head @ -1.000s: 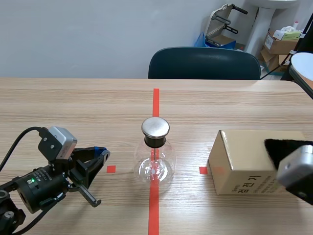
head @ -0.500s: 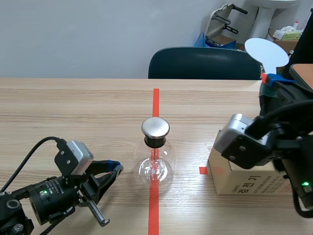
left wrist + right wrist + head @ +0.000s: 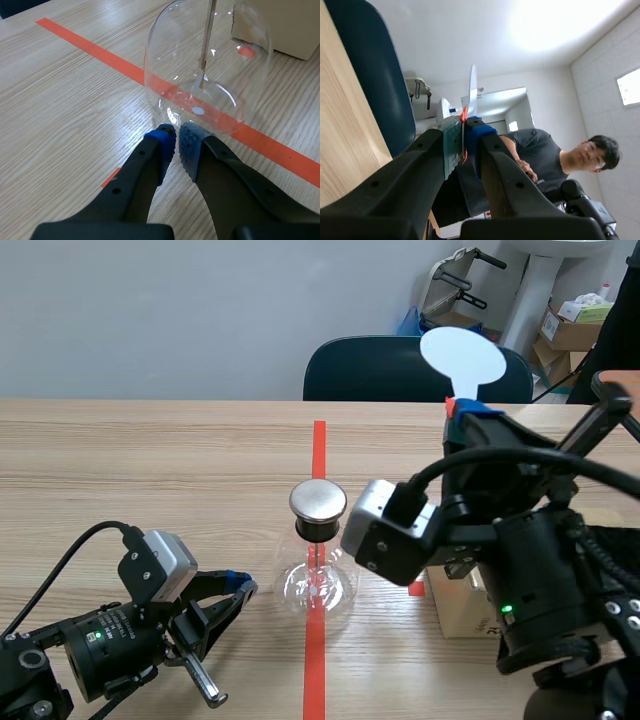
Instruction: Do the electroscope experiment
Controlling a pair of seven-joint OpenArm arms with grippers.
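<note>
The electroscope is a clear glass flask (image 3: 317,585) with a black neck and a round metal cap (image 3: 318,500). It stands on the red centre tape. In the left wrist view the flask (image 3: 210,60) shows a thin rod and foil inside. My left gripper (image 3: 236,590) lies low on the table, shut on nothing, its blue tips (image 3: 172,142) just short of the flask's base. My right gripper (image 3: 463,412) is raised to the right of the flask. It is shut on the handle of a white round paddle (image 3: 462,358), seen edge-on as the paddle (image 3: 472,90) in the right wrist view.
A cardboard box (image 3: 458,608) sits right of the flask, mostly hidden behind the right arm. A dark blue chair (image 3: 400,370) stands at the table's far edge. A person (image 3: 540,150) shows in the right wrist view. Small red tape squares (image 3: 227,585) mark the table.
The right arm has swung in from the right, carrying the white paddle leftward toward the flask. The left gripper has edged closer to the flask's base.
</note>
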